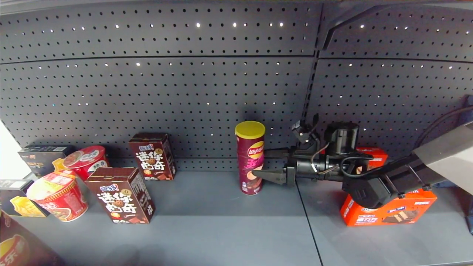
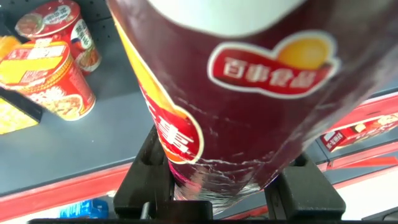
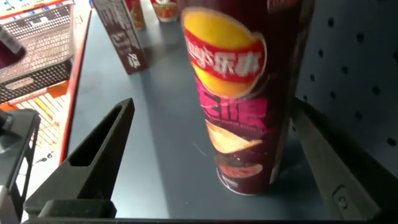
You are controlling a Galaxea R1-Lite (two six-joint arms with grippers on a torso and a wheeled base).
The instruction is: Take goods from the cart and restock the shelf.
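Right pincer (image 1: 259,162) level, jaws apart; left pincer (image 2: 227,186) tight on a chips bag.

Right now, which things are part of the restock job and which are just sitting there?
Job: standing chips can, right gripper open around it; chips bag, held by left gripper; shelf.
Lying about: chocolate boxes, noodle cups, orange boxes.

A red-and-yellow oval logo marks the chip can (image 1: 249,155) — white characters cross the near brown box (image 1: 122,195).
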